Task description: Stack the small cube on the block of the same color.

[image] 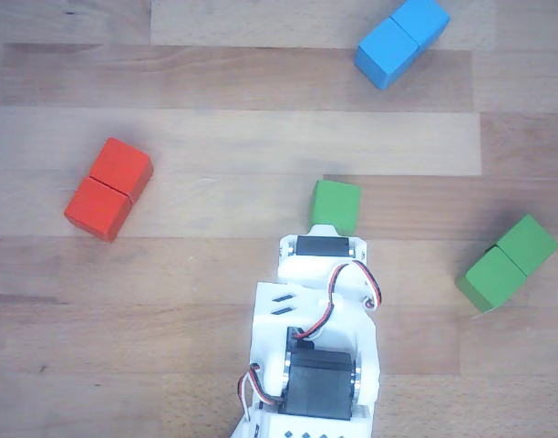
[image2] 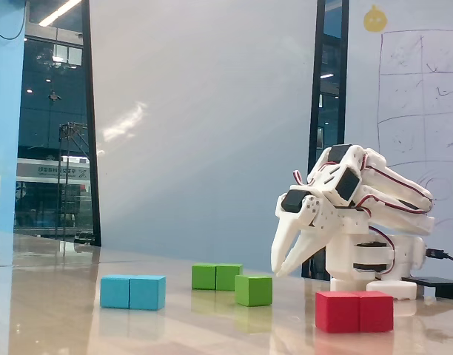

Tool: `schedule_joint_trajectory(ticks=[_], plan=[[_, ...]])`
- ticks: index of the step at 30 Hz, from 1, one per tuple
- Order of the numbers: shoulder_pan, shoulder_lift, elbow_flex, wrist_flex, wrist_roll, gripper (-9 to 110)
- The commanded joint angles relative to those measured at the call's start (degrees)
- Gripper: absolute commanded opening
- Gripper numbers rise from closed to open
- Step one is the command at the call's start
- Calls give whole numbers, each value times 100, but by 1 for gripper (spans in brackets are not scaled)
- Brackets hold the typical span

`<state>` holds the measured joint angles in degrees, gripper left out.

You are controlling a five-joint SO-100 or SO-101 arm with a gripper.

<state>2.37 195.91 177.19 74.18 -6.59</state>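
The small green cube [image: 335, 206] lies on the wooden table just ahead of my arm's wrist [image: 326, 245]. In the fixed view the cube [image2: 253, 290] sits below and left of my gripper [image2: 280, 271]. The gripper hangs above the table, its tips together, empty and not touching the cube. In the other view the fingers are hidden under the wrist. The green double block [image: 507, 263] lies to the right of the arm, apart from the cube. In the fixed view it [image2: 217, 276] is behind the cube.
A blue double block [image: 402, 41] lies at the far right top; in the fixed view it [image2: 133, 292] is at the left. A red double block [image: 108, 189] lies at the left; in the fixed view it [image2: 354, 311] is in front of the arm's base.
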Motion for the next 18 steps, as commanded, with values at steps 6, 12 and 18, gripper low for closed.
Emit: schedule_joint_trajectory(ticks=[6, 12, 18], plan=[[35, -281, -809, 70, -26, 0], [9, -1890, -2382, -26, -18, 0], [9, -3867, -3850, -26, -18, 0]])
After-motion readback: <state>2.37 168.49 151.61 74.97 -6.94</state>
